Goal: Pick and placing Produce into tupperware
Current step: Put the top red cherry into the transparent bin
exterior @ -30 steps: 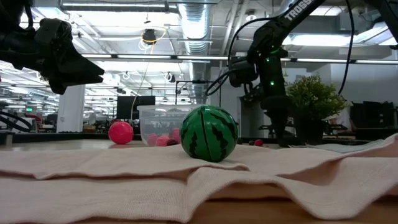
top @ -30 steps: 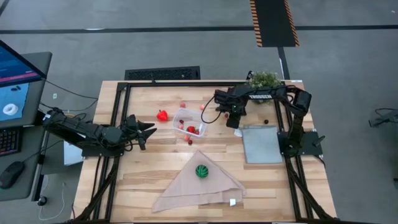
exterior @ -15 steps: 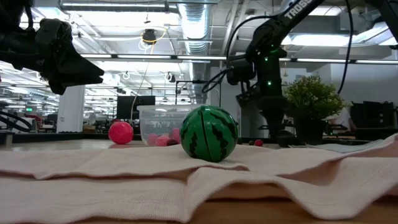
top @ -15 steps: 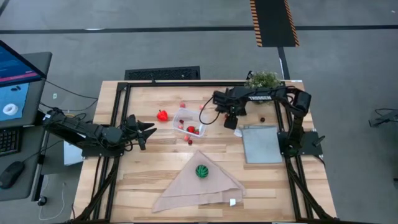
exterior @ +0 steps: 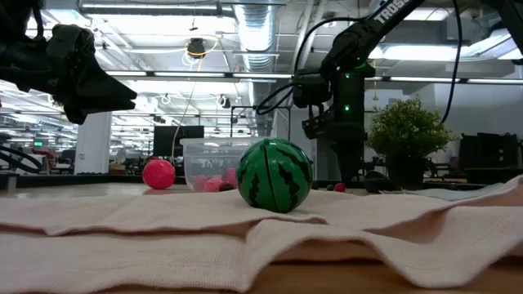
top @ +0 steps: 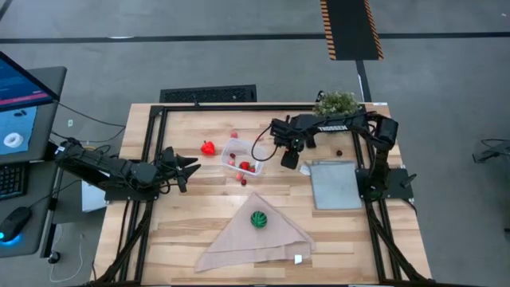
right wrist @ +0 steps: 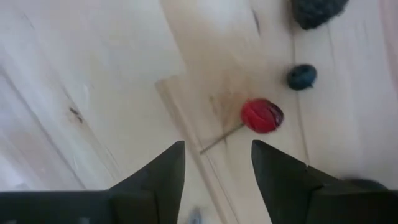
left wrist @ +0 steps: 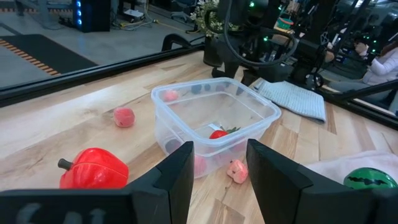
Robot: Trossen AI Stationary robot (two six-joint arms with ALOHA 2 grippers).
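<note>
Worktop (top: 199,231): right gripper (top: 288,159) has shifted from the grey towel (top: 335,183) toward the tub (top: 241,156), fingers wide, empty. Left gripper (top: 191,167) unchanged, fingers apart. Striped ball (top: 258,218) on cloth (top: 239,243); pepper (top: 208,147) beside tub.

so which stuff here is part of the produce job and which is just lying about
Job: tupperware, red pepper, green striped ball, small red berry, dark berry.

Lying about: beige cloth, potted plant, grey towel.
</note>
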